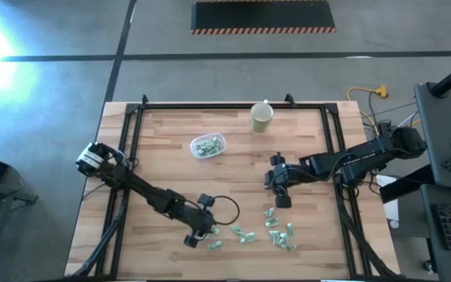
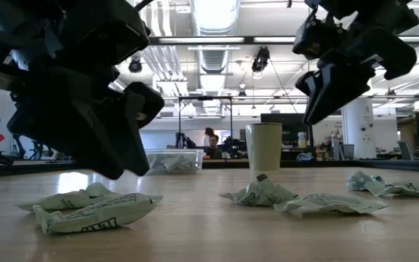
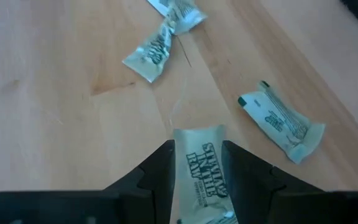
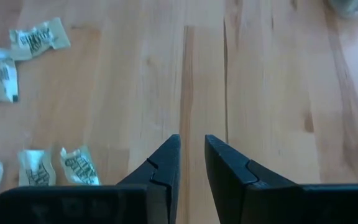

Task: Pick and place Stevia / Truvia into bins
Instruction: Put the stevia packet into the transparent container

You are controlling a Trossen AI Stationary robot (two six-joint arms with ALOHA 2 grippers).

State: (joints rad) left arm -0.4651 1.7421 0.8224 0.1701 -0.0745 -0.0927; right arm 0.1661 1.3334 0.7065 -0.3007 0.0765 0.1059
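Left wrist view: my left pincer [image 3: 197,163] is part open over a pale green-and-white paper sachet [image 3: 201,168] — lower centre of frame. Right pincer [image 4: 192,160] hangs over bare wood, fingers nearly together, nothing between them. Loose sachets [image 1: 276,232] lie lower centre-right in the high view; clear shallow plastic tub [image 1: 208,146] upper centre, sachets inside.

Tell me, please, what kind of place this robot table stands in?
Probably an open lab or workshop-style office. The low view shows exposed ceiling ducts and desks with monitors behind the wooden table; the high view shows a concrete floor with a hazard-striped mat.
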